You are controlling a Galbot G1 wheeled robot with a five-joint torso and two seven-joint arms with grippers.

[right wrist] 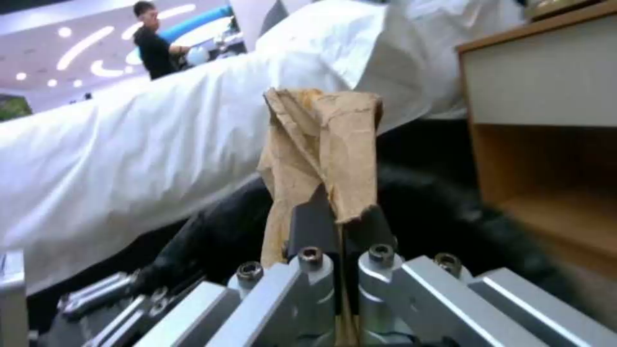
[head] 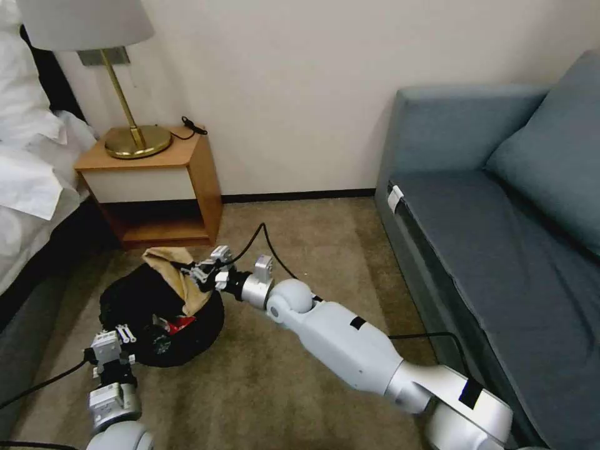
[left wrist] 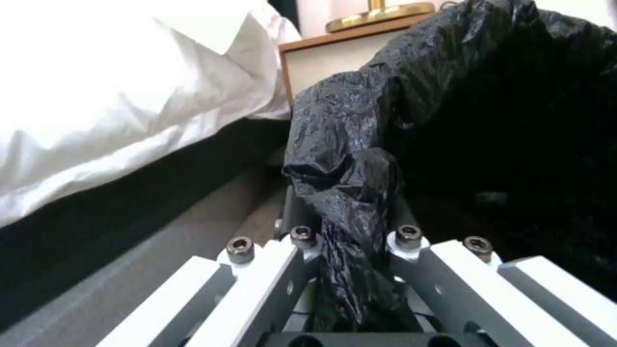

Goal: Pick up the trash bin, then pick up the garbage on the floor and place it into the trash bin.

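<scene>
Where my right fingertips (right wrist: pixel 344 226) meet, they are pressed together on a crumpled brown paper scrap (right wrist: pixel 321 154), which stands up from between them in the right wrist view. Seen from the head camera, my right gripper (head: pixel 201 270) carries that brown paper scrap (head: pixel 178 275) over the far rim of the round, low trash bin lined with a glossy black plastic bag (head: pixel 134 297); the paper hangs partly inside the opening. My right arm reaches to it across the beige carpet (head: pixel 300 387) from the right.

My left fingers (left wrist: pixel 299 241) are closed on a bunched fold of the black bag liner (left wrist: pixel 350 202), which runs down between them in the left wrist view. From the head camera, my left gripper (head: pixel 124 332) sits at the near rim of the bin, on its left side. Inside the bin, near that rim, a red-and-white wrapper (head: pixel 178 324) lies against the black liner.

Around the bin: a wooden bedside cabinet with an open lower shelf (head: pixel 187 187) stands just beyond it against the wall, carrying a brass lamp base (head: pixel 136 141). White bedding (head: pixel 25 181) lies to the left. A grey-blue fabric sofa (head: pixel 500 250) stands to the right, well apart from the bin.
</scene>
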